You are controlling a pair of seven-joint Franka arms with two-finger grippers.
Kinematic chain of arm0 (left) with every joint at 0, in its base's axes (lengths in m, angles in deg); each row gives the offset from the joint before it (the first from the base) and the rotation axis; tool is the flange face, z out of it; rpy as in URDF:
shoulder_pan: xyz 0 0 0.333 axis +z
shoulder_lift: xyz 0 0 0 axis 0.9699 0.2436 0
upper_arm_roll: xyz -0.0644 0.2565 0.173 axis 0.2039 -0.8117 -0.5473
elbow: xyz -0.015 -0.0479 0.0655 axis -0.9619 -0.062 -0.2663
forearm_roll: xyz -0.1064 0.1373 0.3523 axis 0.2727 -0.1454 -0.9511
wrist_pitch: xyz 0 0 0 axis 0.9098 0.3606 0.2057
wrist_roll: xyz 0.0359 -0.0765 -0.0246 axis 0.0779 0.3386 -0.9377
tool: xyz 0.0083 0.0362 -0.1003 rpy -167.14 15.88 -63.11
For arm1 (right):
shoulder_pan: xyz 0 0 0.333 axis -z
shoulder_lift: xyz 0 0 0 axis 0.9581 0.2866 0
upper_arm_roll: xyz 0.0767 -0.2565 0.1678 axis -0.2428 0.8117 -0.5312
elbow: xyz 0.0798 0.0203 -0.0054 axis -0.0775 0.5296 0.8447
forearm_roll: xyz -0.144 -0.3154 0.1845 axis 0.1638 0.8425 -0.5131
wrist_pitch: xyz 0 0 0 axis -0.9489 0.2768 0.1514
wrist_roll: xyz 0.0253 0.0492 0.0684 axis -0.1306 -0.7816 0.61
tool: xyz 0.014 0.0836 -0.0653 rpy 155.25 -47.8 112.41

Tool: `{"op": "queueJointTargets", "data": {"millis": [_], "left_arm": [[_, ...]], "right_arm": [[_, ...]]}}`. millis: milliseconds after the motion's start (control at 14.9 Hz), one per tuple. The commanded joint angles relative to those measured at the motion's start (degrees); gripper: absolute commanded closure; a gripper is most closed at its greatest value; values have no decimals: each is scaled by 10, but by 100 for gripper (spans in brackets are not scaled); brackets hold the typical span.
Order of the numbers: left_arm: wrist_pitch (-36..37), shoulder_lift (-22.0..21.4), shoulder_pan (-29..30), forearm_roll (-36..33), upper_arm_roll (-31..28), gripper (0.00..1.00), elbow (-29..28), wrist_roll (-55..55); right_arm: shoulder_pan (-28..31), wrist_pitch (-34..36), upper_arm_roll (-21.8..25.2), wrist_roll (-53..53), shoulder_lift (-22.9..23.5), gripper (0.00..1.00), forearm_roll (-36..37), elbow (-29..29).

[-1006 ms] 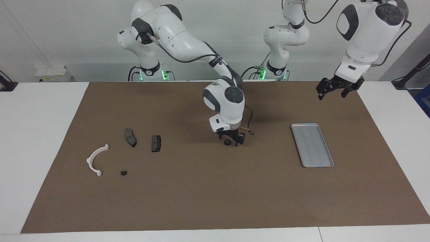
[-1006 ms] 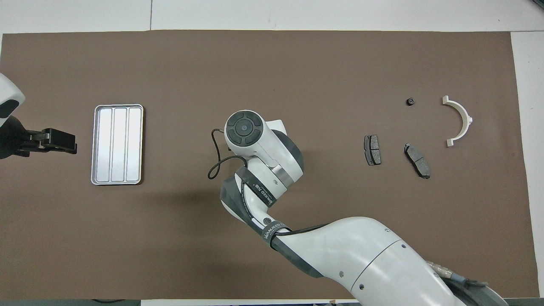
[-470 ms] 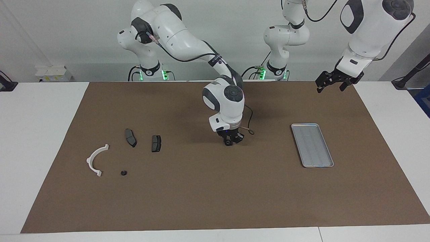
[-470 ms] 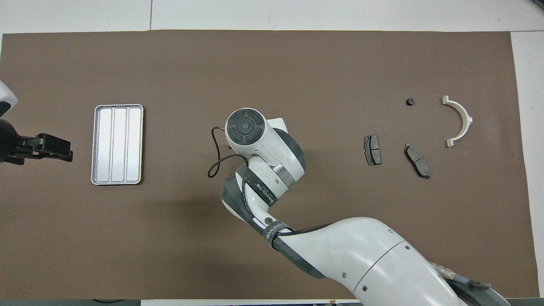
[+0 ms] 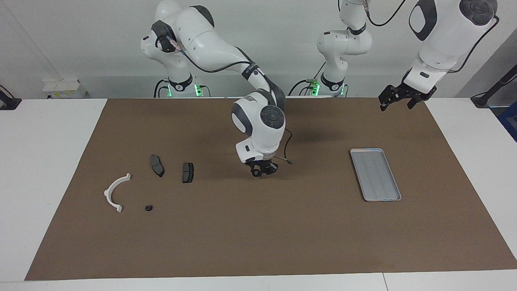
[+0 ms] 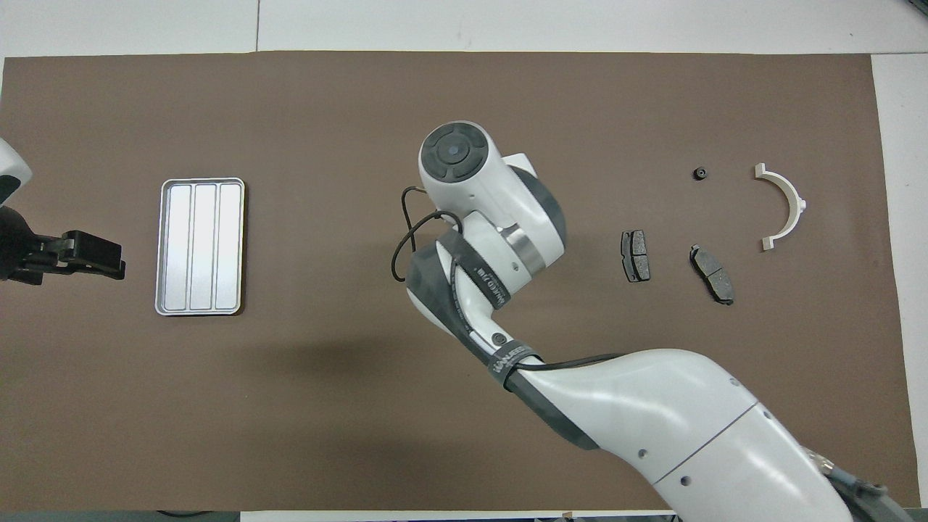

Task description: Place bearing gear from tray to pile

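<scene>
Carrying a small dark bearing gear between closed fingers, our right gripper hangs low over the brown mat near the middle of the table, between the tray and the pile. In the overhead view the wrist housing hides both the fingers and the part.

The tray lies toward the left arm's end of the table, and we see nothing left on its ridged floor, so we judge the pick-up and hand-over stage complete.

The pile lies toward the right arm's end:
- a white semicircular bracket;
- two dark grey brake pads and, side by side and nearer to the robots than the bracket;
- one small black gear, already on the mat just beside the bracket.

What remains, in our judgement, is the transport to the pile, a descent to the mat, and the release of the part among these pieces.

Our left gripper waits raised over the mat, above the tray's end of the table, fingers spread and holding nothing.
</scene>
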State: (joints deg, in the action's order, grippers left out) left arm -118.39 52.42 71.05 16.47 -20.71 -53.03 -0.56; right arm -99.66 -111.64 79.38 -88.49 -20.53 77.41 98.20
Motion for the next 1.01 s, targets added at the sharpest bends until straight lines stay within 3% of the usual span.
{"op": "queueJointTargets", "data": {"millis": [0, 268, 470, 939], "left_arm": [[5, -2, 0, 7, -1, 0, -1, 7], [9, -2, -2, 7, -1, 0, -1, 7], [10, -2, 0, 7, -1, 0, -1, 7], [9, -3, 0, 7, -1, 0, -2, 4]], "right_arm": [[73, 45, -10, 165, -37, 100, 0, -8], [167, 30, -10, 373, -47, 100, 1, 10], [227, -78, -10, 481, -62, 100, 1, 94], [265, -241, -9, 526, -38, 100, 5, 174]]}}
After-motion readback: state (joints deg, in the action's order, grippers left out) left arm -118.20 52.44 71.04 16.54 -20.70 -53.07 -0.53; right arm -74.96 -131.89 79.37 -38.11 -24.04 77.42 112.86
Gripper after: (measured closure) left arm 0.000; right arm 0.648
